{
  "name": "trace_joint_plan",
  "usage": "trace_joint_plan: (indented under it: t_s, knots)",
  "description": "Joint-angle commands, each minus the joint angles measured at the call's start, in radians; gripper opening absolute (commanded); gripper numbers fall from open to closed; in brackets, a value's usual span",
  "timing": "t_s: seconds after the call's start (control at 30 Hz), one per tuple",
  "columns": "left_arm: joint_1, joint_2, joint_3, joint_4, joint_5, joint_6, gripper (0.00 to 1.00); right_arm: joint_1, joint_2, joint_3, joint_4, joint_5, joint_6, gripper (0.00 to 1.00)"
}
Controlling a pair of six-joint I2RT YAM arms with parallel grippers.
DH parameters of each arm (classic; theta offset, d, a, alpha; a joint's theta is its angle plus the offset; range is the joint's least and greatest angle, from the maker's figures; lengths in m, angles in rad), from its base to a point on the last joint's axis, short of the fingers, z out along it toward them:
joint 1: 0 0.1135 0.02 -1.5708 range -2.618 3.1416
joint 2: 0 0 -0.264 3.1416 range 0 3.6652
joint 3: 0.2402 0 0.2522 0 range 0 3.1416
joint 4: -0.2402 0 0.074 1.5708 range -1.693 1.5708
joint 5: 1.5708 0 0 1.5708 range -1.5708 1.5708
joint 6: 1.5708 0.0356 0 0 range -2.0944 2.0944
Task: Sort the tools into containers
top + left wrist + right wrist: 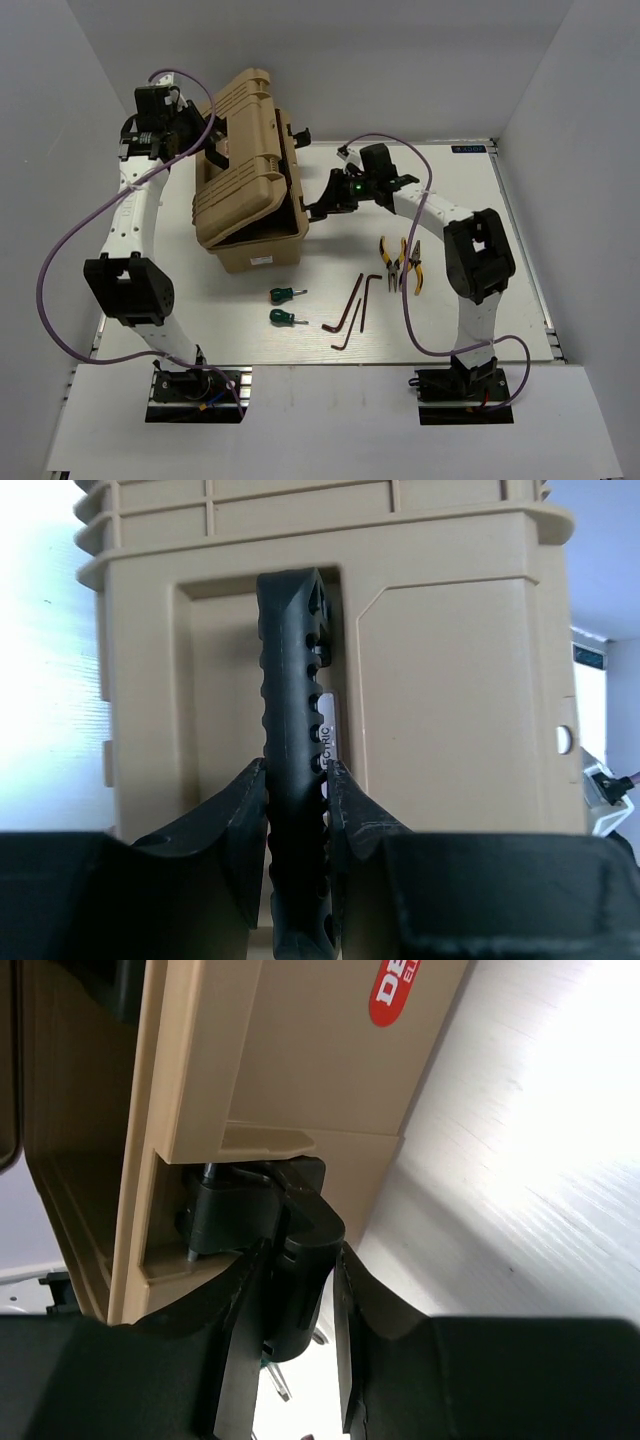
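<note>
On table (470,200), yellow pliers (402,264), green screwdrivers (285,295); left hand (296,772) clamps handle (292,660), right hand (298,1255) clamps latch (250,1210)

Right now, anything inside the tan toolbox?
Cannot tell: the part-raised lid covers the interior. Two pliers, two screwdrivers and three hex keys lie outside on the table.

A red oval sticker (393,992) on the tan toolbox (300,1060) shows white letters "DE" and "EL", both cut off.
</note>
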Motion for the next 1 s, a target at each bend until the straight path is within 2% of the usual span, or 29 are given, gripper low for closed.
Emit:
trace_joint_plan:
  t_s: [0.0,0.2,0.47,0.97]
  knots:
    - [0.102,-0.102,0.083,0.119,-0.112,0.052,0.0,-0.094,-0.088,-0.049,-0.009,0.014,-0.083,0.0]
    - [0.151,-0.102,0.092,0.11,-0.089,0.041,0.0,-0.157,-0.109,-0.092,0.021,-0.006,-0.069,0.0]
    - [0.189,-0.134,-0.012,0.14,-0.08,0.032,0.0,-0.206,-0.137,-0.167,0.077,-0.027,-0.043,0.0]
    - [0.238,-0.174,-0.096,0.131,-0.152,0.022,0.0,-0.252,-0.203,-0.297,0.151,-0.049,-0.017,0.0]
